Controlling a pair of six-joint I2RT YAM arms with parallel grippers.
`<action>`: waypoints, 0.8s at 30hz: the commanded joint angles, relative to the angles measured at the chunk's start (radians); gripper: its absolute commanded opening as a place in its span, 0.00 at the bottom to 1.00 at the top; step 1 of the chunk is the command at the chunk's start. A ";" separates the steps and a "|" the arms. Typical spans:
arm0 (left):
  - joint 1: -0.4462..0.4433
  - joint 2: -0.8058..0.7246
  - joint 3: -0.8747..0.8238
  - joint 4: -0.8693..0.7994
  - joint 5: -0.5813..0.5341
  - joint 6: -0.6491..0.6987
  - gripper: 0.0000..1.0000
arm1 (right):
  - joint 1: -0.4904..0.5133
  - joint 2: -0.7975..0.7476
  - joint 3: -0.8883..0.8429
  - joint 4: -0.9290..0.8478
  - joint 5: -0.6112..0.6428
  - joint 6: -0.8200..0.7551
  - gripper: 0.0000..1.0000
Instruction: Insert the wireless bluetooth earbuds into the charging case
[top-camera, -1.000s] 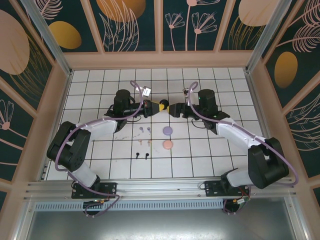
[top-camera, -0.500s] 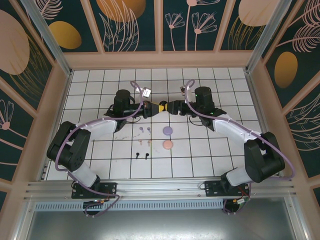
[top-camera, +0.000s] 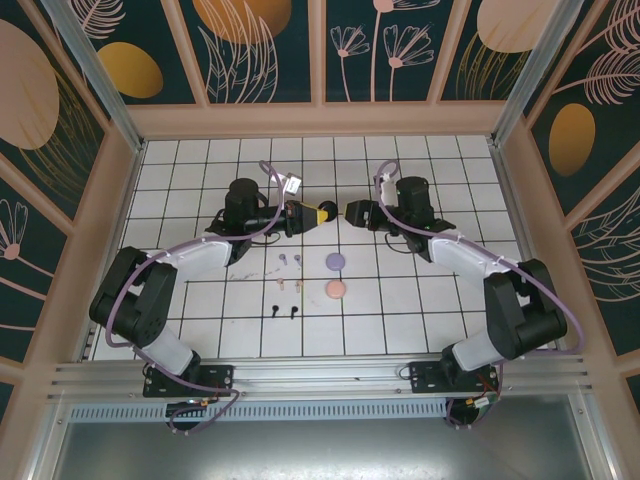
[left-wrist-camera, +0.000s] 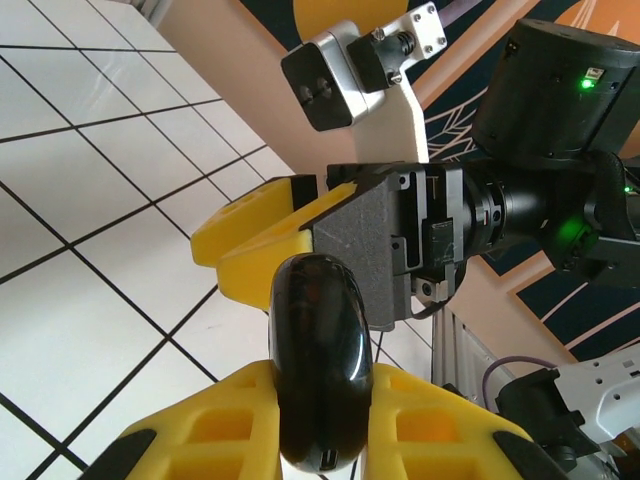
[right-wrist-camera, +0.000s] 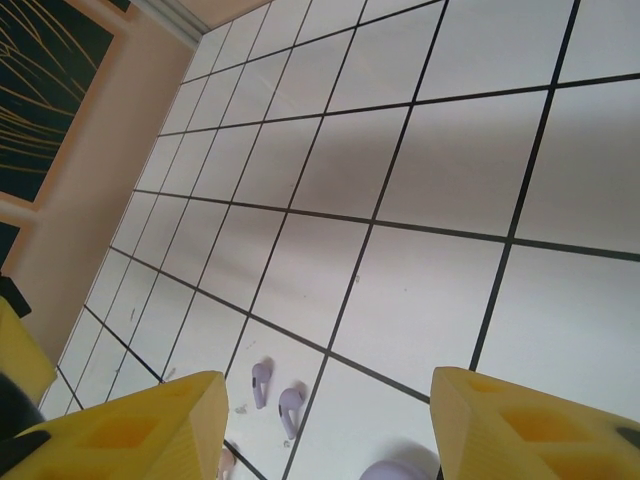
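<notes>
Black case pinched in mid-air, earbuds lying on the bench

The left gripper (left-wrist-camera: 322, 410) is clamped tight on the glossy black charging case (left-wrist-camera: 320, 330), held edge-on. A nudge from the right gripper (top-camera: 352, 211), jaws partly apart and empty, could twist it or pop it loose. Both arms reach inward, nose to nose above the bench (top-camera: 200, 170), while the earbuds (top-camera: 283, 260) lie in pairs on tiles nearer the bases
</notes>
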 joint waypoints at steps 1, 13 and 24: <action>-0.003 -0.019 -0.012 0.033 0.023 0.009 0.00 | -0.003 -0.086 -0.029 -0.009 -0.054 -0.008 0.57; -0.003 -0.005 -0.002 0.041 0.021 0.003 0.00 | 0.074 -0.125 0.067 -0.015 -0.104 -0.002 0.57; -0.004 -0.030 -0.006 0.030 0.024 0.004 0.00 | 0.086 -0.001 0.066 0.012 -0.063 -0.007 0.51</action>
